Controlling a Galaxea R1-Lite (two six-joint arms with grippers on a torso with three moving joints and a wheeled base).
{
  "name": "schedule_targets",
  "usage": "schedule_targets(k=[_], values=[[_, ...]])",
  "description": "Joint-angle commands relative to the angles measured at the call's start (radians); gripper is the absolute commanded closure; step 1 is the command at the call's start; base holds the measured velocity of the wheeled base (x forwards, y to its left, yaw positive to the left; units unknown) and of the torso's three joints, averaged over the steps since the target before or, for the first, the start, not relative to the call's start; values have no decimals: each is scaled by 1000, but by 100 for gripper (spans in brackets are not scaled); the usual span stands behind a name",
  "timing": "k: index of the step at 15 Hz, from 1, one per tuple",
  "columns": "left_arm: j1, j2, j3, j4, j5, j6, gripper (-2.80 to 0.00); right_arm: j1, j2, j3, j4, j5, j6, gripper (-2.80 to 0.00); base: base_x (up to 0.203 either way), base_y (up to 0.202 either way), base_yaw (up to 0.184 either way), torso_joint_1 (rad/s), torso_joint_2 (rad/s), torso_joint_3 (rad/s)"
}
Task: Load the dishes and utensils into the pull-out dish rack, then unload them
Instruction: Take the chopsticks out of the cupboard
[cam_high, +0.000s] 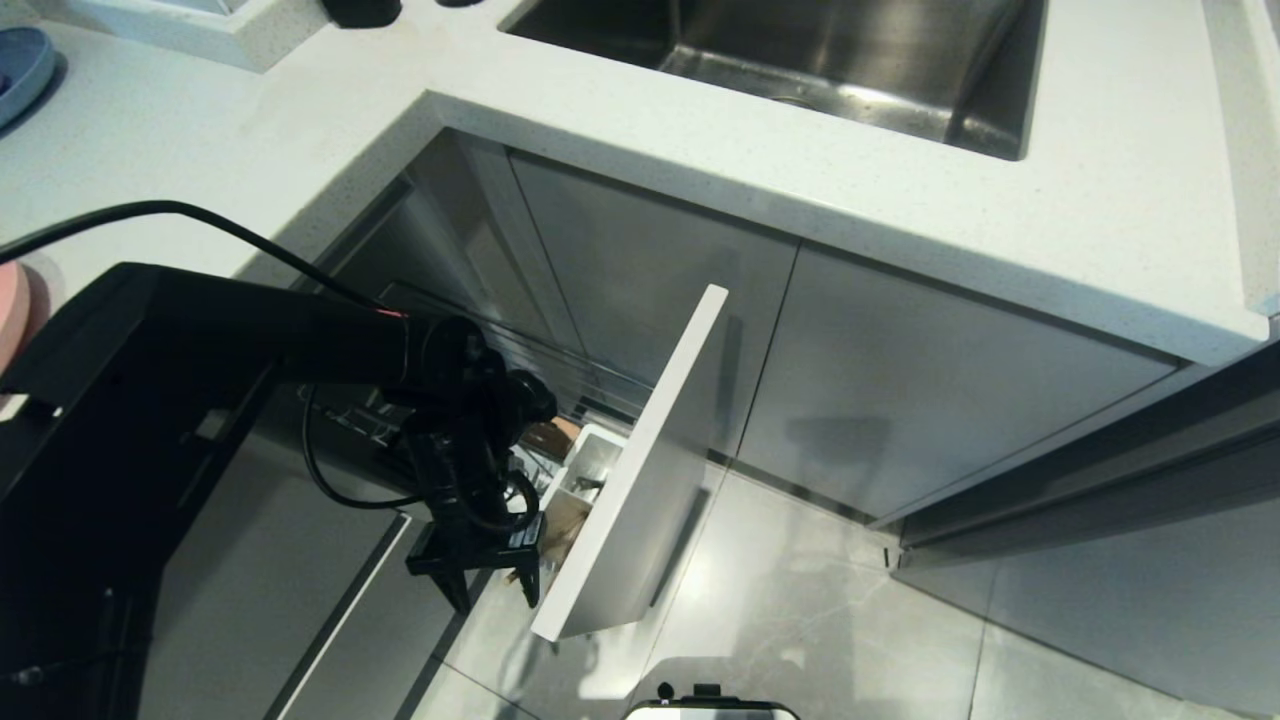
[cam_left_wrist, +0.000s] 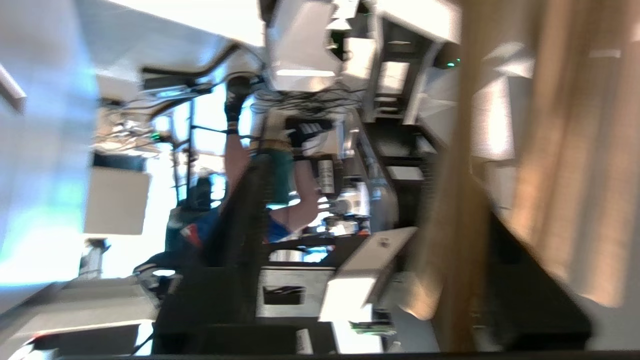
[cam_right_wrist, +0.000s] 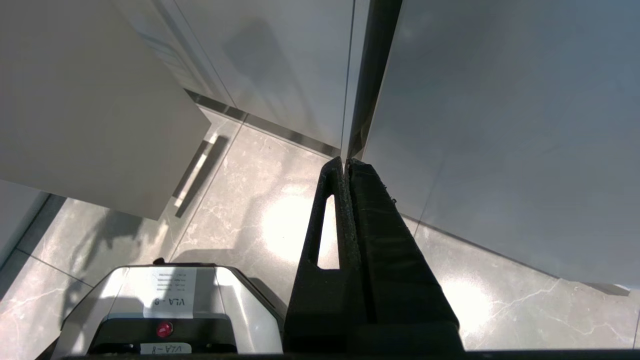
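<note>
Black left gripper (cam_high: 497, 592) hangs just beside the pull-out dish rack (cam_high: 640, 470), about half open, any movement of its fingers unreadable, a blurred wooden piece (cam_left_wrist: 460, 200) between its fingers, which might foul the white utensil cup (cam_high: 590, 470) if misjudged.

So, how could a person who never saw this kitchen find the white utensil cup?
Start at the steel sink in the white counter, then look down left to the pull-out dish rack with its pale flat front. The white utensil cup sits just behind that front, beside the left gripper; it is the only white, open-topped box there.
</note>
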Motion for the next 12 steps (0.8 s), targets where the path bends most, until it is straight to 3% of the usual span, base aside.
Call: schedule_targets(k=[1,4,12], values=[[-12,-5,-34,7,-47,-24,0,0,0,2,0,0,0,0,0,0,0,0,0,0],[-46,-9,-64,14,-157,-94,0,0,0,2,0,0,0,0,0,0,0,0,0,0],[-51,-16,-58,50,-145,-90,0,0,0,2,0,0,0,0,0,0,0,0,0,0]])
